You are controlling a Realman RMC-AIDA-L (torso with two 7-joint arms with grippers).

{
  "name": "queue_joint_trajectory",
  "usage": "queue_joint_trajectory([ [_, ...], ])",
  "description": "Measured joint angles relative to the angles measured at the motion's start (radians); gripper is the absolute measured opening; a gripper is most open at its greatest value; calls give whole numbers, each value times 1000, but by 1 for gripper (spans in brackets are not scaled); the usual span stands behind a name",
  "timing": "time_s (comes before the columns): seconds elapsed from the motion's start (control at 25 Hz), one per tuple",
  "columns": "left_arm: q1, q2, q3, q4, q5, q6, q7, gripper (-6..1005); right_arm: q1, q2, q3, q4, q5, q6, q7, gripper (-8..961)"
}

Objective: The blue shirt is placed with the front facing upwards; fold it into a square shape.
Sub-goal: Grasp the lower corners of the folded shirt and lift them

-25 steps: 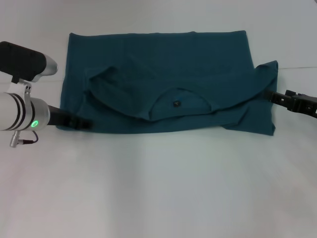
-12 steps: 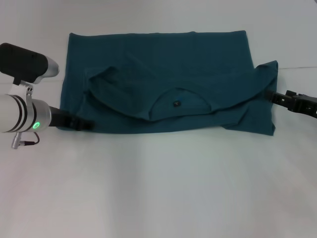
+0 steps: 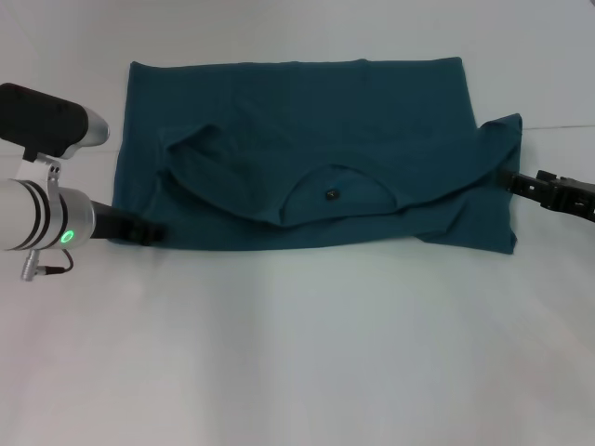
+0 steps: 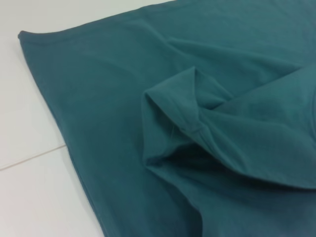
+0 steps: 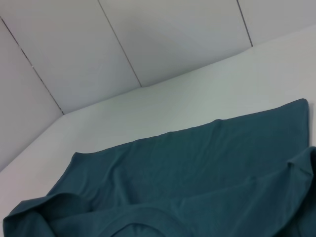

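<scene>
White tabletop (image 3: 307,353) carries the blue shirt (image 3: 307,121), half-folded widthwise. Left gripper (image 3: 149,230) meets its near-left corner, right gripper (image 3: 521,182) its right edge, likely positioned for the next fold; finger states can't be told.

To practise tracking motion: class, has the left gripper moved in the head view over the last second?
No. The left gripper is still at the near left edge of the blue shirt, which has stayed put.
</scene>
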Motion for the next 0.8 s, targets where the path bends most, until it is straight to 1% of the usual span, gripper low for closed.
queue_joint_trajectory([
  [0.36, 2, -3, 4, 7, 0, -8, 0, 549, -1, 0, 2, -1, 0, -11, 0, 865],
  [0.48, 3, -5, 7, 18, 0, -21, 0, 374, -1, 0, 2, -1, 0, -11, 0, 865],
  [0.68, 3, -9, 8, 21, 10, -31, 5, 369, -1, 0, 2, -1, 0, -11, 0, 865],
  [0.8, 3, -11, 8, 22, 13, -45, 4, 321, -1, 0, 2, -1, 0, -11, 0, 866],
])
